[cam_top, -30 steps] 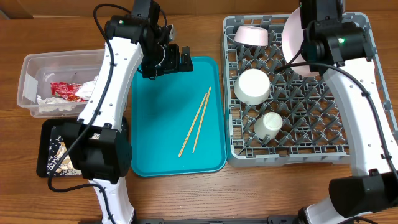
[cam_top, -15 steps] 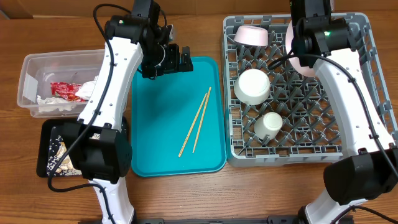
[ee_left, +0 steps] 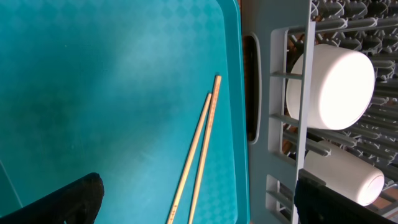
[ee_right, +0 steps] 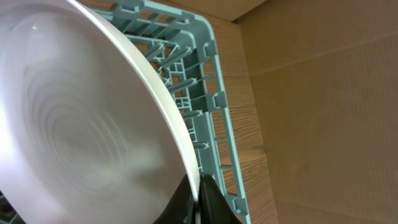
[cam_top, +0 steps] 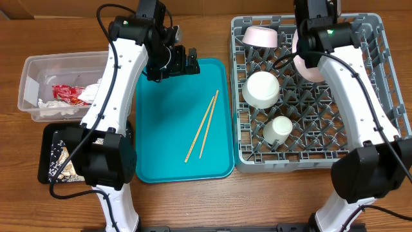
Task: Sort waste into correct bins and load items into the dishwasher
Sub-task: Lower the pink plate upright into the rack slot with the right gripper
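Note:
My right gripper (ee_right: 198,193) is shut on the rim of the white plate (ee_right: 81,124), held on edge over the back of the grey dish rack (cam_top: 360,154); the plate shows pale under the arm in the overhead view (cam_top: 308,64). The rack holds a pinkish-white bowl (cam_top: 260,37), a large white bowl (cam_top: 261,89) and a small white cup (cam_top: 279,129). The chopsticks (cam_top: 202,125) lie on the teal tray (cam_top: 161,148). My left gripper (cam_top: 182,60) is open and empty above the tray's back edge, chopsticks (ee_left: 199,149) below it.
A clear tub (cam_top: 32,84) at the left holds the red wrapper (cam_top: 69,94) and white tissue (cam_top: 58,108). A black tray (cam_top: 48,138) in front of it holds food scraps (cam_top: 64,161). A cardboard wall (ee_right: 323,93) stands behind the rack.
My right arm has carried the plate leftward and lower over the back of the rack. The left arm has not moved.

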Controlling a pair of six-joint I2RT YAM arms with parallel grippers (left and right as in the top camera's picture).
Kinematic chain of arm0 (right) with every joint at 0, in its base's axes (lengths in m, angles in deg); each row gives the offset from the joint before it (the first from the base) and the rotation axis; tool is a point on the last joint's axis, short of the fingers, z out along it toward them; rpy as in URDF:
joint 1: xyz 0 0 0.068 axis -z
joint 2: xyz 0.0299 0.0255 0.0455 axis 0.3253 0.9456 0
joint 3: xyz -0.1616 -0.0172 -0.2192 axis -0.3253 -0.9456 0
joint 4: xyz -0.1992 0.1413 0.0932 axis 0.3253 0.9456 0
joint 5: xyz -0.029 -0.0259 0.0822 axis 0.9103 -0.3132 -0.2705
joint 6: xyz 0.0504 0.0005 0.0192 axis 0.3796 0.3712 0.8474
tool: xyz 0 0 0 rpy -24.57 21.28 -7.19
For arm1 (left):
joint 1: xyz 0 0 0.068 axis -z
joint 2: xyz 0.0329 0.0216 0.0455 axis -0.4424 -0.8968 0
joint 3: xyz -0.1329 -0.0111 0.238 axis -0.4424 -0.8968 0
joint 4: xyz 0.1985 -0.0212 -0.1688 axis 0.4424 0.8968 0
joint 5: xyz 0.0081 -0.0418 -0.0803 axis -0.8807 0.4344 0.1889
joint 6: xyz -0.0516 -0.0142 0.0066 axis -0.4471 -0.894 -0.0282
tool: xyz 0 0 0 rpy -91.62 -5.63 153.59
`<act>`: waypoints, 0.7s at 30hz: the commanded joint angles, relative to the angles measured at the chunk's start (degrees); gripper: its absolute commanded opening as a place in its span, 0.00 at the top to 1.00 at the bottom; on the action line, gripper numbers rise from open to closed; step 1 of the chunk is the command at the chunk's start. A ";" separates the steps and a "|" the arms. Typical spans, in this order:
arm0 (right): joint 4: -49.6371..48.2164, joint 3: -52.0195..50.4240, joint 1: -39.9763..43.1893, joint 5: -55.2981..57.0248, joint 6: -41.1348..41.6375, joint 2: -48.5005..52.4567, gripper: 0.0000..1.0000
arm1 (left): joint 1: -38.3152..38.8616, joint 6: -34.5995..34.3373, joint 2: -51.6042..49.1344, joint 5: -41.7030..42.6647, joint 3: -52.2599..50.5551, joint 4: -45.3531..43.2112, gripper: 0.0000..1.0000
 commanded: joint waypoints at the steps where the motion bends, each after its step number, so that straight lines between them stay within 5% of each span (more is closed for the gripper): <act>1: -0.31 -0.02 -0.15 -0.04 1.31 2.27 0.96 | -0.09 0.87 2.25 -0.44 1.38 -0.07 0.00; 8: -0.33 -0.02 -0.48 -0.09 1.33 4.44 0.96 | -0.09 0.87 2.25 -0.44 1.38 -0.07 0.00; 9: -0.33 -0.02 -0.63 -0.17 1.33 4.44 0.93 | -0.09 0.87 2.25 -0.44 1.38 -0.07 0.00; 12: -0.79 -0.02 -0.81 -2.78 1.31 4.44 0.59 | -0.09 0.87 2.25 -0.44 1.38 -0.07 0.00; 21: -1.20 1.14 -0.83 -4.39 1.36 4.09 0.47 | -0.09 0.87 2.25 -0.44 1.38 -0.07 0.00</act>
